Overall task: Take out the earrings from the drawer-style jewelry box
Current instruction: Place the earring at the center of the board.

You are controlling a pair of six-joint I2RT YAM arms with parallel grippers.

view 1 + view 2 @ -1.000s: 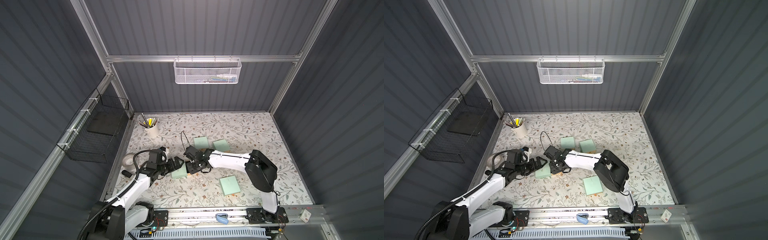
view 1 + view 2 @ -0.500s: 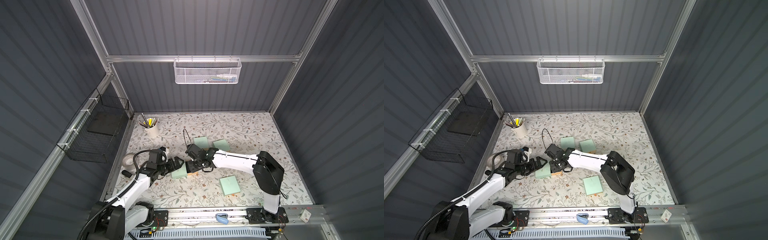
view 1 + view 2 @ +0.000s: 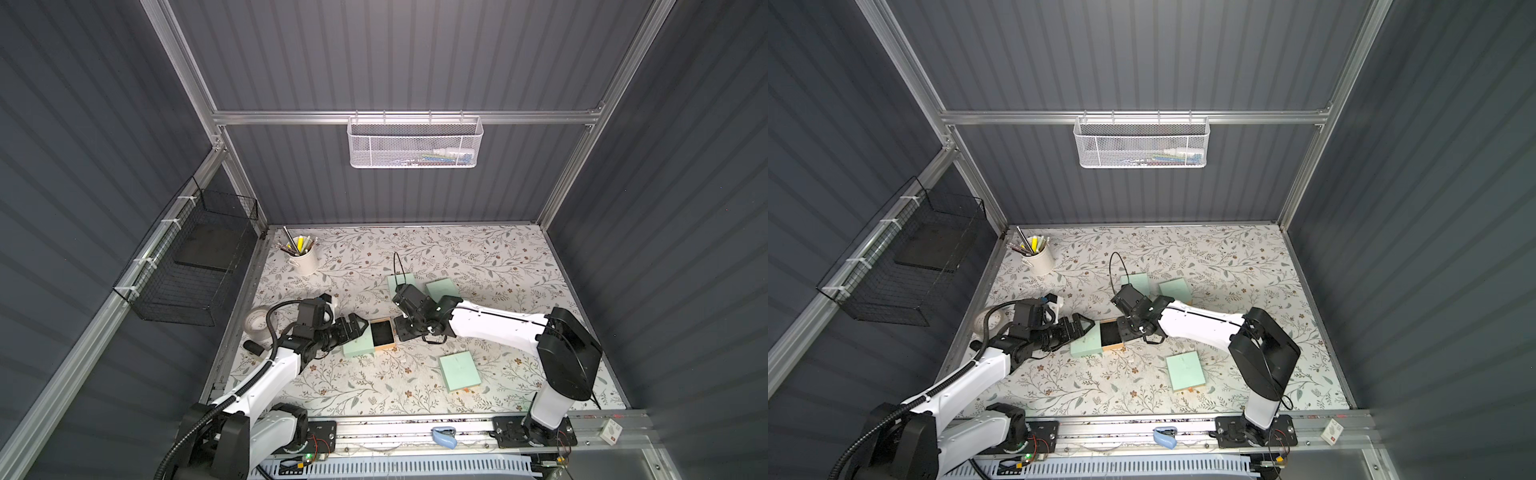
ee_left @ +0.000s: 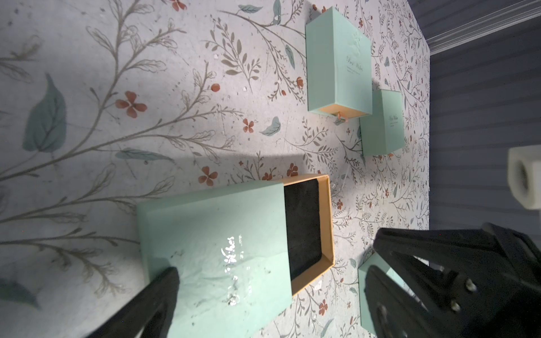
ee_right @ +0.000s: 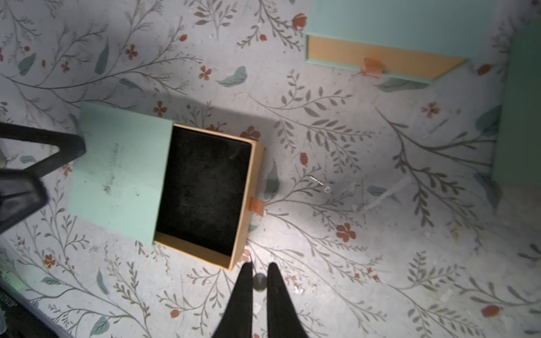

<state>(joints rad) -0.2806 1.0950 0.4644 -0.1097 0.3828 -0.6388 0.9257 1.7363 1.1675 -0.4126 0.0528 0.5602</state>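
Right claw (image 5: 260, 264) back from drawer (image 5: 205, 190); earring (image 5: 326, 189) apart on table (image 5: 380, 263).

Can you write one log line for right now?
left end effector open by box | right end effector shut beside drawer | drawer out, looks empty | one earring on table

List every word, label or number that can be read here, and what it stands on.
"Wishes": silver script on the mint sleeve of the open jewelry box, partly in glare; anything before it is unreadable.
Script on one closed mint box and on a second closed mint box: too faint to read.
White tag: marks too small to read.
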